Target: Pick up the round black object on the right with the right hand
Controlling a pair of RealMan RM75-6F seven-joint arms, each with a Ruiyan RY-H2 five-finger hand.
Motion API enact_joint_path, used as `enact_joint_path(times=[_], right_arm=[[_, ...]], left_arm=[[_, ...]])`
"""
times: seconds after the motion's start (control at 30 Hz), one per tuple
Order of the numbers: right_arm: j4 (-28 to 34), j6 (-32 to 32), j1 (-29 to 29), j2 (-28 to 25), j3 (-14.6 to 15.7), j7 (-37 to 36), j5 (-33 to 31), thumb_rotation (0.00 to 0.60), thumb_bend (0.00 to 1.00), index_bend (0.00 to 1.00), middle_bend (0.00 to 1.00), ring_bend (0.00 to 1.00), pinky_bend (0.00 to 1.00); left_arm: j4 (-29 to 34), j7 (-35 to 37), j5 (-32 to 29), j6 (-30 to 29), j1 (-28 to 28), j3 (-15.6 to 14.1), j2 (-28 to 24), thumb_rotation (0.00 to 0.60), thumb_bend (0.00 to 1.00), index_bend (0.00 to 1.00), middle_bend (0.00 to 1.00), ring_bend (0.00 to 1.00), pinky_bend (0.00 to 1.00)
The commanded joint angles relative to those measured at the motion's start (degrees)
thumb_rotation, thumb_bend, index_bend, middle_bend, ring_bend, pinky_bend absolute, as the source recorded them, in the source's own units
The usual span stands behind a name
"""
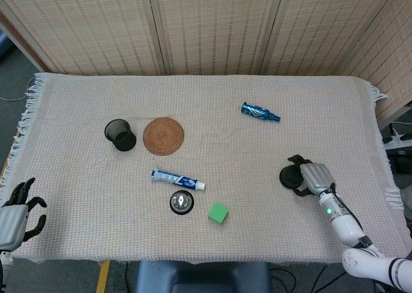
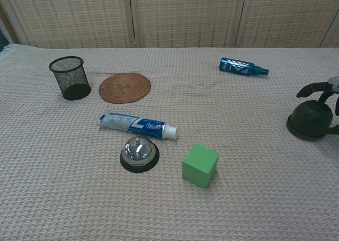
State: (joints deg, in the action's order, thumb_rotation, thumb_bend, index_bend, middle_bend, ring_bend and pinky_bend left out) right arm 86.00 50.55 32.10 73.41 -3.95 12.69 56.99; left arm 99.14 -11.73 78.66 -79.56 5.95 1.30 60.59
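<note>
The left hand [image 1: 14,210] hovers above the near left corner of the table [image 1: 212,100], its fingers loosely apart and holding nothing. Moving right, a black mesh cup [image 1: 120,134] stands beside a woven coaster [image 1: 163,136]; nearer lie a toothpaste tube [image 1: 178,178], a call bell [image 1: 182,202] and a green cube [image 1: 219,212]. A blue bottle [image 1: 260,112] lies farther back, right of centre. At the near right, the round black object [image 2: 311,121] sits on the cloth, a dome on a wider flat base. The right hand [image 1: 314,176] is draped over its right side, fingers [image 2: 312,87] and thumb spread around the dome's far and near sides; whether they actually clamp it cannot be told. The object looks rigid, smooth and fairly light, so likely slippery on top; the surest hold is probably low around the dome, just above the base rim.
</note>
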Motion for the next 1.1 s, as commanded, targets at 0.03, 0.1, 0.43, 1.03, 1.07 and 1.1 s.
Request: enact_joint_path(times=[0.03,0.1,0.43,1.03,1.07,1.1], right_arm=[[-0.5,0.6,-0.1,0.5,-0.3,0.7,-0.5,0.600,0.17,0.20,0.15,0.25,0.42],[-0.6,0.8,-0.1,0.8,-0.4,1.1,-0.8,0.600,0.17,0.23,0.19,0.29,0.47],[-0.7,2.3,-0.6,1.2,-0.7,2.3,-0.9,0.600,0.18,0.44,0.37,0.47,0.60],[10.4,14.6,-7.9,-7.4,1.4,-1.2,12.2,0.600,0.17,0.46,0.38,0.47,0.61],[10.9,15.0,-8.4,-8.0,1.7,-0.5,12.2,0.600,0.17,0.46,0.38,0.47,0.61],[11.4,15.1,-8.8,-8.5,2.1,0.4,11.9,0.600,0.17,0.46,0.38,0.47,0.61]], left_arm=[[0.0,0.1,0.0,0.0,0.0,0.0,0.0,0.600,0.42,0.45,0.00,0.02,0.40],[0.0,0.1,0.1,0.0,0.0,0.0,0.0,0.600,0.42,0.45,0.00,0.02,0.40],[0.0,0.0,0.0,0.0,0.0,0.0,0.0,0.600,0.42,0.45,0.00,0.02,0.40],[-0.1,0.3,0.0,0.0,0.0,0.0,0.0,0.600,0.42,0.45,0.00,0.02,0.40],[0.0,0.3,-0.1,0.1,0.0,0.0,0.0,0.600,0.42,0.45,0.00,0.02,0.40],[0.0,0.2,-0.1,0.1,0.0,0.0,0.0,0.600,0.42,0.45,0.00,0.02,0.40]])
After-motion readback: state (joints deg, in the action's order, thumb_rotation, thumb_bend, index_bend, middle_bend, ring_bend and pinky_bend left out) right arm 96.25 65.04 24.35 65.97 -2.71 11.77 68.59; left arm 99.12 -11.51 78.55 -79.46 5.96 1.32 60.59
